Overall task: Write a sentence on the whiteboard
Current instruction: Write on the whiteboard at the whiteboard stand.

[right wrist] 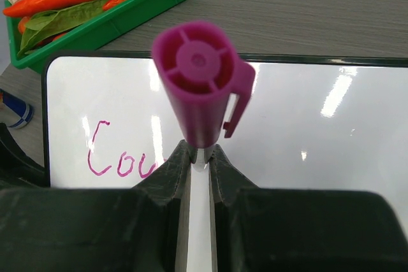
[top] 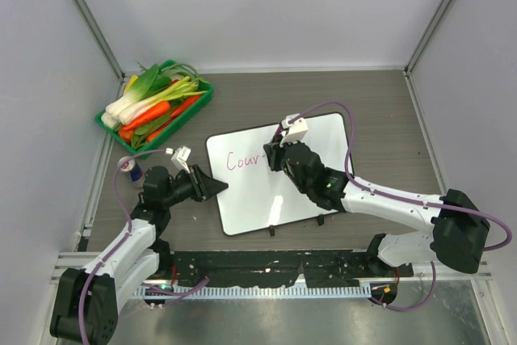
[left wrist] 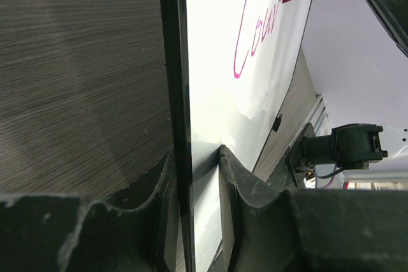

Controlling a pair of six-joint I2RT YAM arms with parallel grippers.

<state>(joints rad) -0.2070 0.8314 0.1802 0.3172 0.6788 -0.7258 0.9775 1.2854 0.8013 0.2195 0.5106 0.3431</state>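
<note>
1. whiteboard is held at a tilt over the dark bench, at the middle and between the two arms, turned a little so its right end sits farther back than its left.
2. two small black clips sit on its near long edge.
3. the sentence is thin pink cursive in the board's upper left part and reads only "cour"; the board to the right of it is bare white.
4. the left tool is closed on the board's left edge. in the left wrist view one black finger presses on the white face and the other sits on the far side of the thin black frame.
5. the right tool hangs over the board's upper middle, just right of the writing, and grips a marker between its fingers. the marker's magenta cap end points up at the right wrist camera.
6. in the left wrist view the marker's pink tip sits at the end of the last letter, at or just on the board's surface.
7. a green tray of carrots, leeks and leafy greens stands at the back left of the bench, apart from the board.
8. a small red and blue can stands left of the left arm.
</note>
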